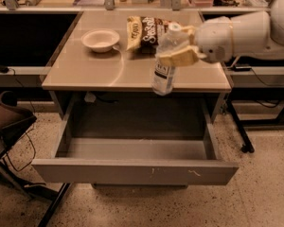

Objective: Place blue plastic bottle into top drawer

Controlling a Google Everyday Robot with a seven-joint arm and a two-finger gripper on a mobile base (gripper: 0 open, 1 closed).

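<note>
The blue plastic bottle (165, 63) is clear with a white cap and a dark-and-white label. It hangs upright in my gripper (180, 46), which is shut on its upper body, with yellowish fingers (179, 59) around it. The bottle's base is level with the table's front edge, above the back of the open drawer. The top drawer (132, 170) is pulled out wide below the table, grey and empty inside, with small white scratches on its front at the right. My white arm (246, 34) comes in from the right.
A tan table (90, 70) carries a white bowl (100, 39) at the back left and a snack bag (144, 32) at the back middle. A dark chair (7, 119) stands at the left. Another table's legs (239, 126) stand at the right.
</note>
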